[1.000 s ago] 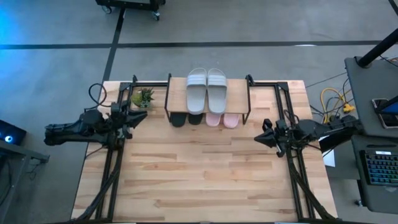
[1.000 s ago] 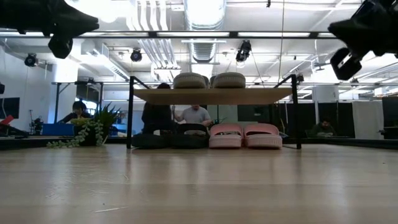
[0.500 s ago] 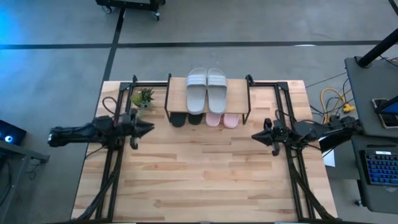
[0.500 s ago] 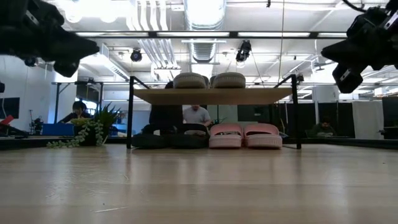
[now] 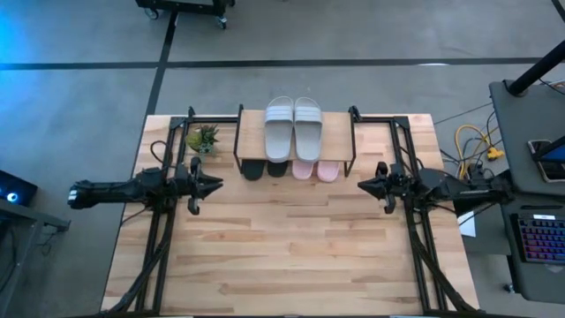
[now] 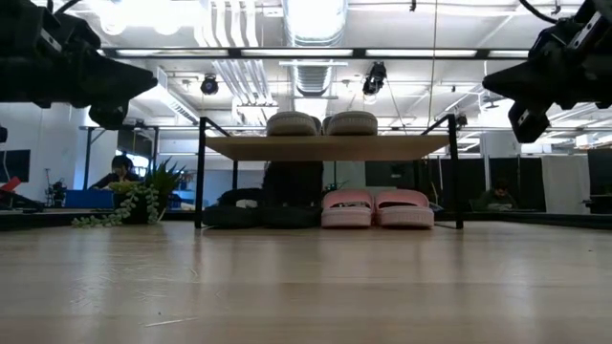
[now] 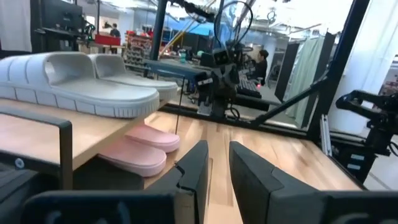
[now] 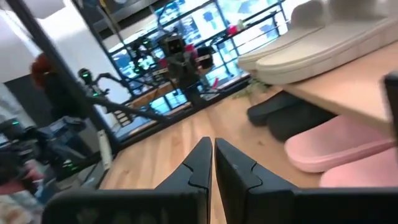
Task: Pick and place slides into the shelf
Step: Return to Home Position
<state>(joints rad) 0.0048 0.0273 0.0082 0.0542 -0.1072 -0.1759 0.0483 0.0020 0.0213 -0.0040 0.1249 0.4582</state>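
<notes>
Both arms have swung round since a second ago and now lie level across the desk [image 5: 291,256], pointing at each other, while no slide has shifted. My left hand [image 5: 212,184] hangs off the shelf's [image 5: 252,132] left end, fingers a narrow slot apart and holding nothing; my right hand [image 5: 362,185] hangs off its right end, fingers pinched together and empty. All six slides are stowed: the grey pair [image 5: 294,126] side by side on the board, the black pair [image 5: 265,169] and pink pair [image 5: 315,170] in a row beneath it, heels poking out at the front. Should one need a nudge, I judge the foam light, soft and springy, so a hard squeeze would only dent it. I would take the wide strap across its arch, or pinch the sole's side edge, and expect a fairly sure grip.
</notes>
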